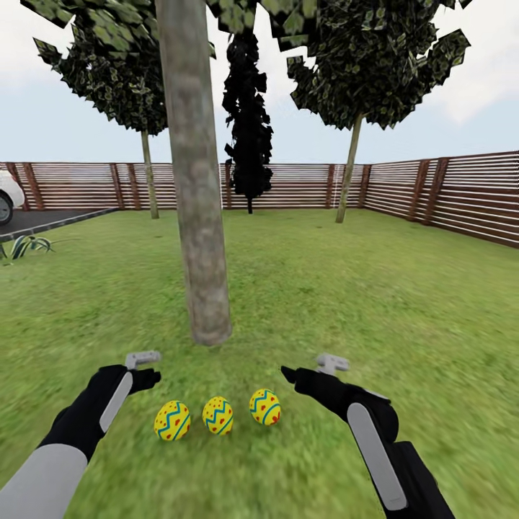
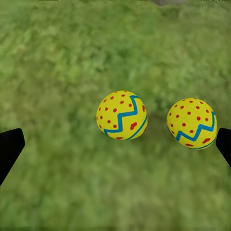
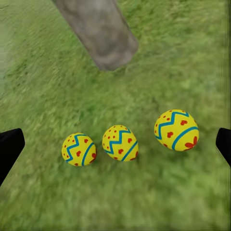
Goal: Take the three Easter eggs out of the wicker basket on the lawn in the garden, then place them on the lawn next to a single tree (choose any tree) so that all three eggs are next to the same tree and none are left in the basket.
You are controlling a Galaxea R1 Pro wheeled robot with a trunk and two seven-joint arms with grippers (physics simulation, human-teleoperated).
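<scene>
Three yellow Easter eggs with red dots and blue zigzags lie in a row on the lawn (image 1: 346, 303), just in front of the tree (image 1: 196, 216) with the thick grey-brown trunk: left egg (image 1: 172, 421), middle egg (image 1: 218, 416), right egg (image 1: 265, 407). My left gripper (image 1: 148, 367) hovers open beside the left egg, holding nothing. My right gripper (image 1: 306, 367) hovers open to the right of the right egg, also holding nothing. The left wrist view looks down on two eggs (image 2: 122, 115) (image 2: 192, 123). The right wrist view takes in all three (image 3: 79, 149) (image 3: 120, 142) (image 3: 176, 130) and the trunk base (image 3: 98, 29). The wicker basket is out of view.
A brown slatted fence (image 1: 461, 194) bounds the garden at the back and right. Two thin-trunked trees (image 1: 149, 180) (image 1: 349, 173) and a black cone-shaped tree (image 1: 248, 122) stand near it. At the far left are a dark driveway (image 1: 43, 220), part of a white car (image 1: 6, 194) and a spiky plant (image 1: 29, 246).
</scene>
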